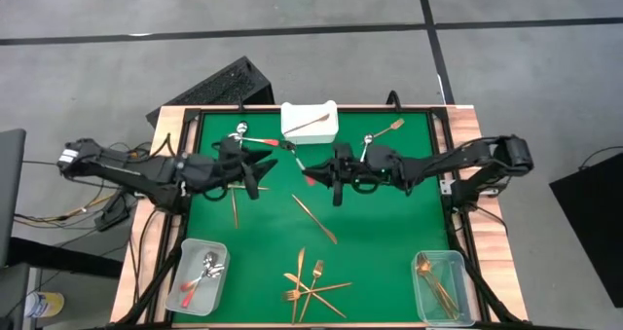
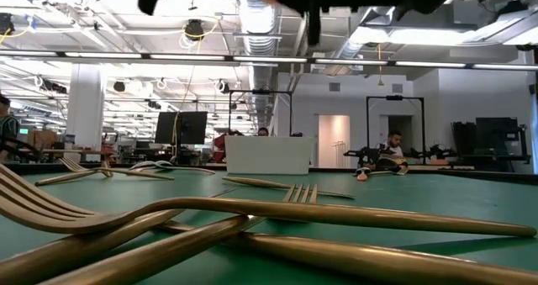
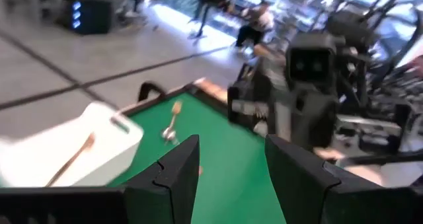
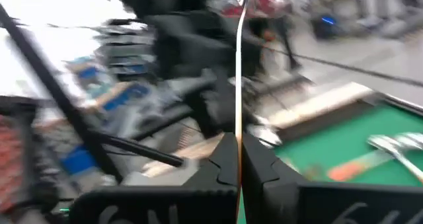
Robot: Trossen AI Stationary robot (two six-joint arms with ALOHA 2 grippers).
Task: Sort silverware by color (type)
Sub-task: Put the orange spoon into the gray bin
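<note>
My right gripper [image 1: 315, 174] hovers over the green table's middle, shut on a slim red-handled utensil [image 4: 238, 65] that shows edge-on in the right wrist view. My left gripper [image 1: 261, 165] faces it from the left; it is open and empty [image 3: 231, 164]. A red-handled spoon [image 1: 263, 137] lies at the far left. A spoon and a gold fork [image 1: 382, 132] lie at the far right. A gold knife [image 1: 313, 218] lies at the middle, and gold forks [image 1: 310, 286] lie crossed near the front edge. My right gripper pinches the utensil between its two fingers at the red handle end [image 1: 310, 179]. The fingers come level from the table's right. The utensil sticks out past the fingertips [image 4: 225, 151] toward the far left, lifted clear of the table.
A white tray [image 1: 310, 126] holding a copper piece stands at the far edge. A clear bin [image 1: 202, 276] with red-handled spoons sits front left, and a clear bin [image 1: 438, 283] with gold pieces sits front right. A gold piece [image 1: 234, 203] lies below the left arm.
</note>
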